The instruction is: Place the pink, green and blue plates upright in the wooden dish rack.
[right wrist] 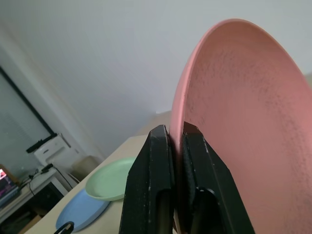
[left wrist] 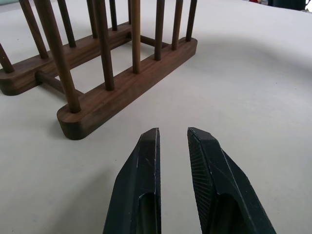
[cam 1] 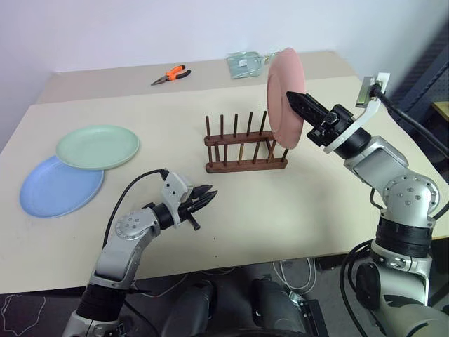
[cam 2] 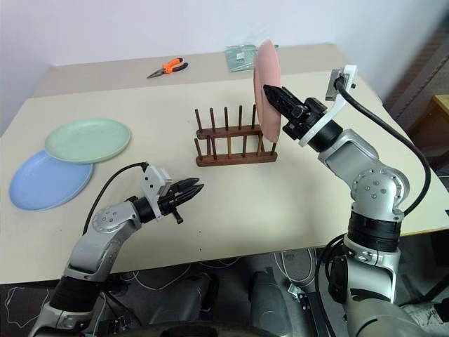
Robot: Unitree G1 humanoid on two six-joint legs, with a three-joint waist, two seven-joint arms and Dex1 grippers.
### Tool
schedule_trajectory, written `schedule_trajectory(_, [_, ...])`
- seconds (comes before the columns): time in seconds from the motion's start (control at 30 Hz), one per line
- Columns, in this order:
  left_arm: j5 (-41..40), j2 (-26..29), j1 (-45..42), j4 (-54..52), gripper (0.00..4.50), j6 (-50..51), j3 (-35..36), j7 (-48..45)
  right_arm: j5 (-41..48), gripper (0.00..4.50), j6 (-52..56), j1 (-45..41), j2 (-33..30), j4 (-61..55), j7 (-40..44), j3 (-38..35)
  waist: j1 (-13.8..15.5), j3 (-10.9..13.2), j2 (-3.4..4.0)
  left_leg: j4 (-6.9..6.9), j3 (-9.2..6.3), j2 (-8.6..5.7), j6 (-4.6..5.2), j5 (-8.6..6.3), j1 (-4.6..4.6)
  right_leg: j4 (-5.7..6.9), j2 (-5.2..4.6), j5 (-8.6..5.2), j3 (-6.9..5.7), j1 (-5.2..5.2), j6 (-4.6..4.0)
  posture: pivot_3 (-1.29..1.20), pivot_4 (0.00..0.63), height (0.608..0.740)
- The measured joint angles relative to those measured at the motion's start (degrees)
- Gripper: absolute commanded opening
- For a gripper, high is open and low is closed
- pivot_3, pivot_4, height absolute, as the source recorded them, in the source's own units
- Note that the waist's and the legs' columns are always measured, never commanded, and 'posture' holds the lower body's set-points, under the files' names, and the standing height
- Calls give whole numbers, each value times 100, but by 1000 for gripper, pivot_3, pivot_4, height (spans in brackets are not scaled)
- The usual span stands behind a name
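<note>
My right gripper (cam 1: 290,97) is shut on the rim of the pink plate (cam 1: 284,77), holding it upright on edge above the right end of the wooden dish rack (cam 1: 242,146). In the right wrist view both fingers (right wrist: 158,146) pinch the pink plate's rim (right wrist: 243,122). The rack's slots hold nothing. At the table's left the green plate (cam 1: 98,146) lies flat, overlapping the blue plate (cam 1: 56,188). My left gripper (cam 1: 209,196) hovers low over the table in front of the rack, its fingers (left wrist: 146,161) slightly parted with nothing between them.
Orange-handled pliers (cam 1: 172,74) and a clear plastic bag (cam 1: 247,63) lie near the far edge of the beige table (cam 1: 316,210). A wall stands close behind the table.
</note>
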Motion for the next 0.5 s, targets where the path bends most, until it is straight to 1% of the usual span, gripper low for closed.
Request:
schedule_trajectory(0.07, [0, 0, 13, -4, 856, 0, 0, 18, -7, 1429, -32, 0, 0, 65, 56, 0, 1, 0, 0, -1, 0, 0, 0, 0, 0, 0, 0, 0, 0, 0, 0, 0, 150, 740])
schedule_trajectory(0.1, [0, 0, 16, -4, 856, 0, 0, 31, -14, 2012, -43, 0, 0, 67, 69, 0, 4, 0, 0, -1, 0, 0, 0, 0, 0, 0, 0, 0, 0, 0, 0, 0, 150, 740])
schedule_trajectory(0.17, [-4, 3, 16, -8, 856, 12, 0, 48, -98, 2995, -113, 0, -9, 69, 130, 14, 8, 0, 0, 0, 0, 0, 0, 0, 0, 0, 0, 0, 0, 0, 0, 0, 150, 740])
schedule_trajectory(0.23, [-11, 22, 18, -19, 1413, 50, 1, 57, -438, 4029, -339, -5, -130, 109, 213, 68, 8, 0, 0, 1, 2, -1, 0, 0, -1, -1, 0, 0, 0, 0, 0, 0, 150, 740])
schedule_trajectory(0.27, [-34, 43, 20, -24, 1739, 88, 9, 61, -713, 4038, -510, -10, -264, 142, 292, 127, 10, 0, 1, 1, 2, -1, 0, 0, -1, -1, 0, 0, 0, 0, 0, 0, 150, 740])
schedule_trajectory(0.37, [-215, 59, 30, -44, 3209, 288, 162, 101, -1565, 4038, -1074, -107, -688, 170, 585, 360, 9, 1, 1, 0, 3, -1, 0, 0, -1, -2, 0, 0, -2, 0, 1, 0, 150, 740])
schedule_trajectory(0.43, [-279, 45, 11, -65, 4264, 330, 265, 189, -1957, 4038, -1357, -193, -880, 171, 717, 469, 1, 1, 1, 0, 3, 0, 0, 0, -1, -2, 1, 0, -2, -1, 1, 0, 150, 740])
schedule_trajectory(0.47, [-289, 20, -21, -66, 4494, 331, 358, 330, -2308, 4269, -1599, -262, -1071, 205, 824, 594, 0, 1, 1, 0, 3, 0, 0, 0, -1, -1, 1, 0, -2, -1, 1, 0, 150, 740])
schedule_trajectory(0.5, [-279, -40, -79, -51, 4494, 330, 505, 532, -2670, 4269, -1835, -334, -1257, 272, 933, 734, 5, 2, 1, 3, 3, 0, -1, 0, -1, 0, 1, 0, -3, -1, 1, 0, 150, 740])
